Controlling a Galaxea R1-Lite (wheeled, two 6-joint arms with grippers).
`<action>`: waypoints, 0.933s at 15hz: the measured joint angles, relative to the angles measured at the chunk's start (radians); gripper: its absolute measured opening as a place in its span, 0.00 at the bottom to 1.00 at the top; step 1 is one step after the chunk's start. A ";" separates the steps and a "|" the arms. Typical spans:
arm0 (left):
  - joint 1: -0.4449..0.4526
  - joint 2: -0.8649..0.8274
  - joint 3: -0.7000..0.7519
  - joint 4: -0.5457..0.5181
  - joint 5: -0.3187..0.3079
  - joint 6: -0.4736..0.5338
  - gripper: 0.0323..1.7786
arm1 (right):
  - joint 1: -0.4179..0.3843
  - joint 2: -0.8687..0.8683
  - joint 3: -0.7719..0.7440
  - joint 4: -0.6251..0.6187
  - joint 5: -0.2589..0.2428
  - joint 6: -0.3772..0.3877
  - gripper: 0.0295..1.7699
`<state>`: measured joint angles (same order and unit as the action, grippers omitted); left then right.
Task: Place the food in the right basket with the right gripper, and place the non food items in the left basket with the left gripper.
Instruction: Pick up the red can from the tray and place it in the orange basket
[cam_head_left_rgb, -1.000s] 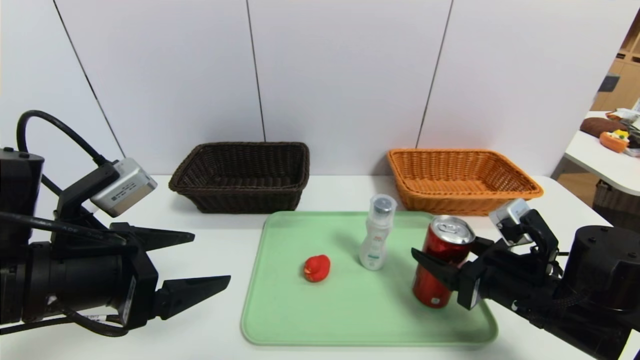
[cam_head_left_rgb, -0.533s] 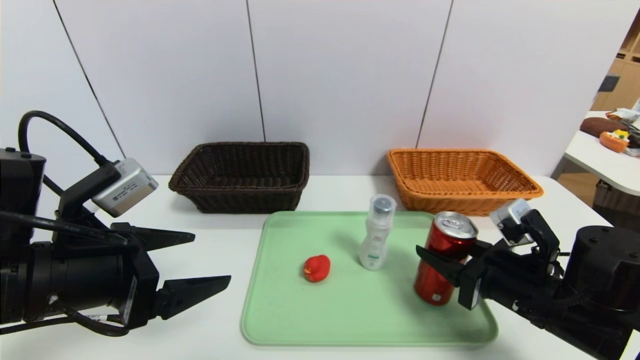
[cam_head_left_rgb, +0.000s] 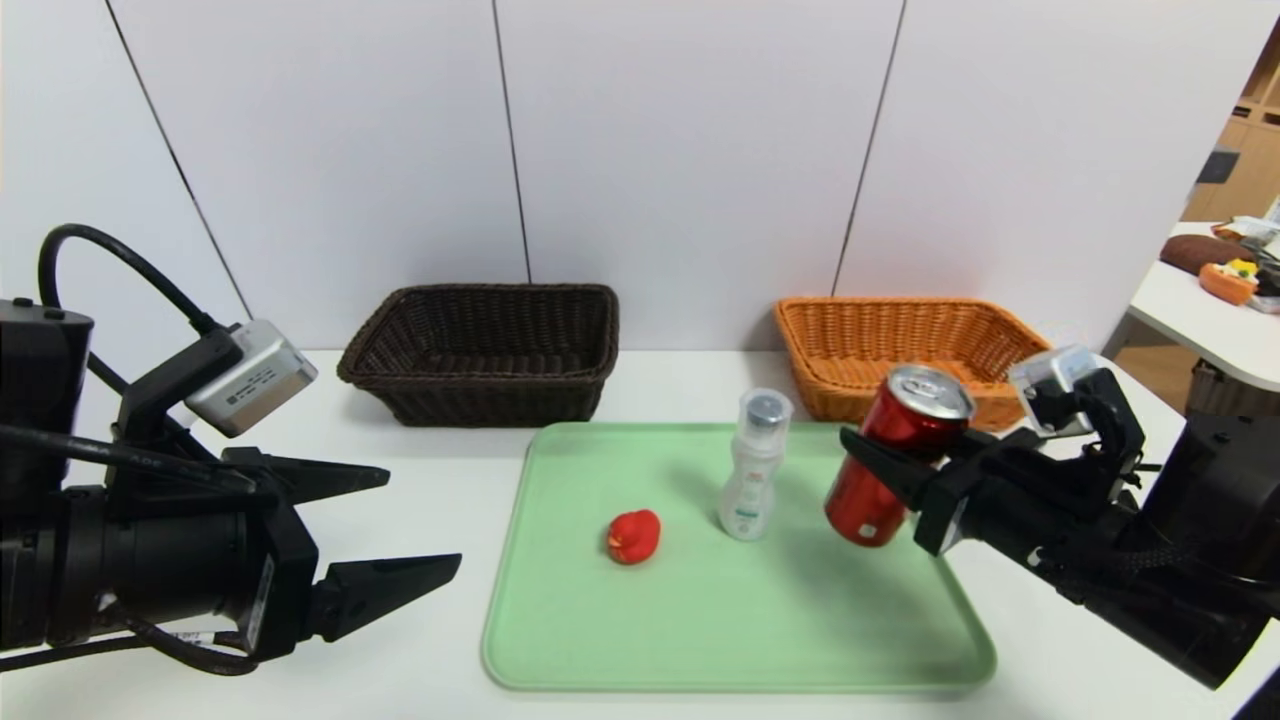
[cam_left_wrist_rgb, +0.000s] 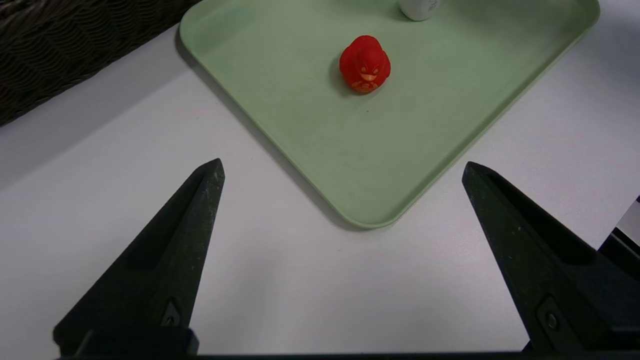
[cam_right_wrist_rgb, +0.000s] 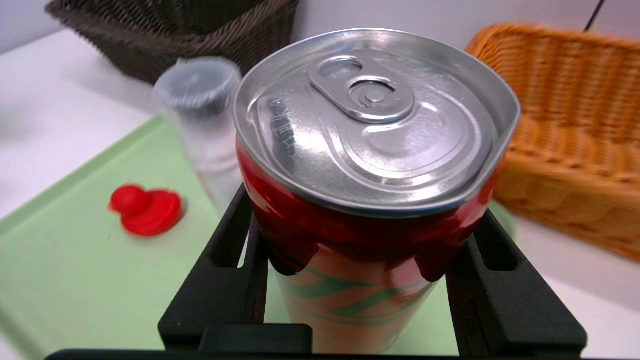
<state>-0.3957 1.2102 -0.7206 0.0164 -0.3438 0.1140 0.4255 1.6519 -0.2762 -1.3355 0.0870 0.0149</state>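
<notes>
White table (cam_head_left_rgb: 450, 480), two baskets, one tray (cam_head_left_rgb: 700, 620), one can (cam_head_left_rgb: 895, 455), bottle (cam_head_left_rgb: 752, 470), duck (cam_head_left_rgb: 634, 536)

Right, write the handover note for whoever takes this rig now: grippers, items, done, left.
Right gripper: shut on the red can, lifted off the green tray and tilted, near the orange basket.
Left gripper: open, idle over the table left of the tray.
White bottle and red duck: on the tray.
Dark basket: nothing seen inside.
Done: can picked up.
Left: drop the can in the orange basket; left gripper moves bottle and duck to the dark basket.
</notes>
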 joint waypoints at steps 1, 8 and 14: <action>0.000 0.000 0.000 0.000 0.000 0.000 0.95 | -0.004 -0.001 -0.021 0.006 -0.001 -0.001 0.53; 0.000 0.010 -0.001 -0.002 0.002 -0.003 0.95 | -0.077 -0.072 -0.318 0.311 -0.001 -0.010 0.53; 0.000 0.022 0.000 -0.037 0.001 -0.004 0.95 | -0.226 -0.040 -0.572 0.502 0.004 -0.020 0.52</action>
<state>-0.3957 1.2323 -0.7206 -0.0211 -0.3430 0.1096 0.1991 1.6115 -0.8481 -0.8332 0.0909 -0.0047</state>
